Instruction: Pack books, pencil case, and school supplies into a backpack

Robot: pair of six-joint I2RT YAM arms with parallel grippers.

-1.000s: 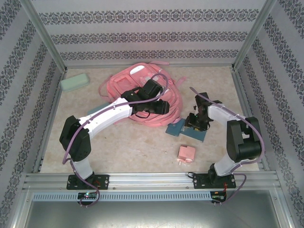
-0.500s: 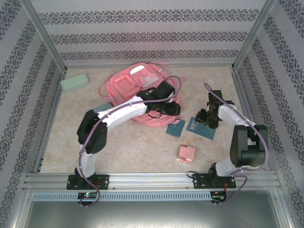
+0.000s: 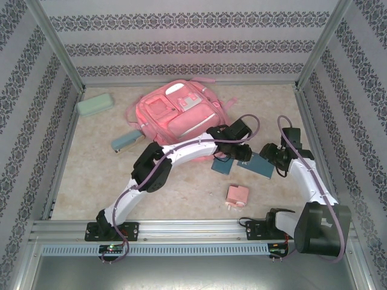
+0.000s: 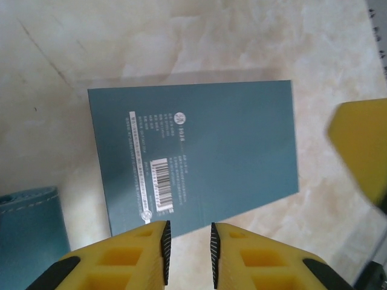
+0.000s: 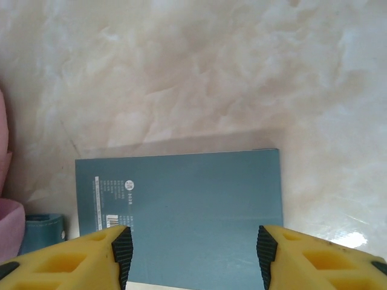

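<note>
The pink backpack [image 3: 181, 115] lies flat at the back middle of the desk [image 3: 181, 187], its front pockets facing up and its straps trailing off to the left and right. The mint-green pencil case [image 3: 95, 105] sits well apart from it, in the far left corner. A pale grey-blue oblong thing [image 3: 127, 142] lies on the desk just off the backpack's near left side. The small pink block [image 3: 237, 196] stands alone toward the near right, clear of both arms.

Two teal pads lie just in front of the backpack's right corner. The left arm reaches across the desk to them, and the right arm bends in from the other side, so the two wrists meet over the right-hand teal pad [image 4: 193, 151]. That pad lies flat on the desk with its printed back and barcode up. The second teal pad [image 3: 222, 164] lies close to its left, nearer the backpack, and shows a stitched edge in the left wrist view.

The left tool [image 4: 187, 241] hovers at the near edge of the barcode pad, its yellow fingers [image 4: 139, 257] almost pressed together, with a narrow gap between them that holds nothing. The right tool [image 5: 192, 248] hangs over the same pad with its fingers spread wide, also gripping nothing. A yellow blur at the right of the left wrist view looks like one of the right tool's fingers.
</note>
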